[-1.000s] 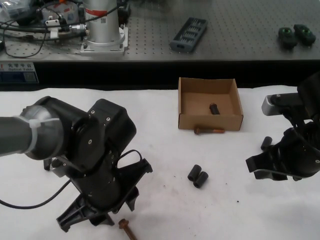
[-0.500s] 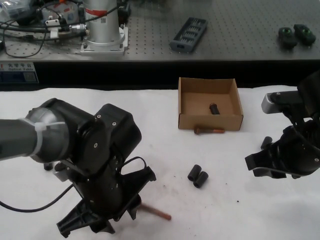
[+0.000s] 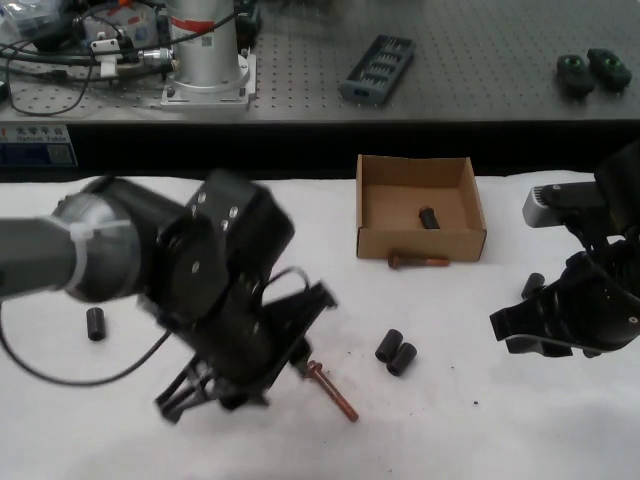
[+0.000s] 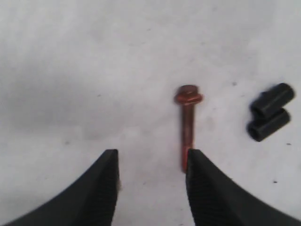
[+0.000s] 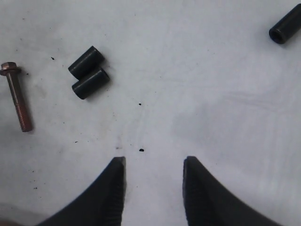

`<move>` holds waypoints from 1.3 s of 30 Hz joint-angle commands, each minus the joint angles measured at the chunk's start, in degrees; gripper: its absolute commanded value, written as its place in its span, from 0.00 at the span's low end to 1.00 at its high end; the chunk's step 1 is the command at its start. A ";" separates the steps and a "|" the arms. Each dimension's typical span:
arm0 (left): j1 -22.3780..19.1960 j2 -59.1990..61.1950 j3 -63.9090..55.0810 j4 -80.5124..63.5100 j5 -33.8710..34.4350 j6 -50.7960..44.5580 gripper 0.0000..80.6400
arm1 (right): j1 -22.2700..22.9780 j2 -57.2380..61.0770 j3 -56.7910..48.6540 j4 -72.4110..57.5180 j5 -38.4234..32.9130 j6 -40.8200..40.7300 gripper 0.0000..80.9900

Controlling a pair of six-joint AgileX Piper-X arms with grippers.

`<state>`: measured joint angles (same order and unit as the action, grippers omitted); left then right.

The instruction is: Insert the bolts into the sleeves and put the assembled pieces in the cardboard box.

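Jaws spread and empty, the left gripper (image 4: 150, 162) and right gripper (image 5: 153, 165) hang over the white cloth (image 3: 450, 420). The open brown cardboard box (image 3: 420, 243) holds just one dark piece (image 3: 429, 217) — most work seemingly remains: a copper-coloured hex-head bolt (image 4: 187, 125) lies loose at a left fingertip, near two unfilled black cylindrical sleeves (image 3: 401, 358).

The left arm is shifted away from the bench's near edge toward the middle, and the left gripper (image 4: 151, 157) is brought nearer the pair of sleeves (image 3: 396, 352). The bolt (image 3: 332, 391) is displaced with it, from the near edge to just beside that pair. A single sleeve (image 3: 95, 323), earlier hidden by the arm, is uncovered.
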<state>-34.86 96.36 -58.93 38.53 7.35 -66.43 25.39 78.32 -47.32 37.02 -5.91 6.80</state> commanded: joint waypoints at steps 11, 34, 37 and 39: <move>-1.94 4.05 -4.54 -1.25 1.04 0.86 0.42 | -0.25 -0.71 -0.09 -0.35 -0.63 0.03 0.36; -2.61 10.86 -10.67 0.53 0.87 1.10 0.42 | -0.25 -0.71 -0.09 2.16 0.77 -0.08 0.36; -2.61 12.88 -12.78 4.11 0.65 1.22 0.42 | -0.69 -0.99 -0.09 3.47 0.88 -0.37 0.36; -2.61 14.12 -13.69 4.88 0.47 1.33 0.42 | -0.96 -1.84 -0.09 4.55 0.89 -0.37 0.36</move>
<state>-37.16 109.38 -71.01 41.79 8.79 -65.99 25.07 78.04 -47.32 40.34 -4.94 6.80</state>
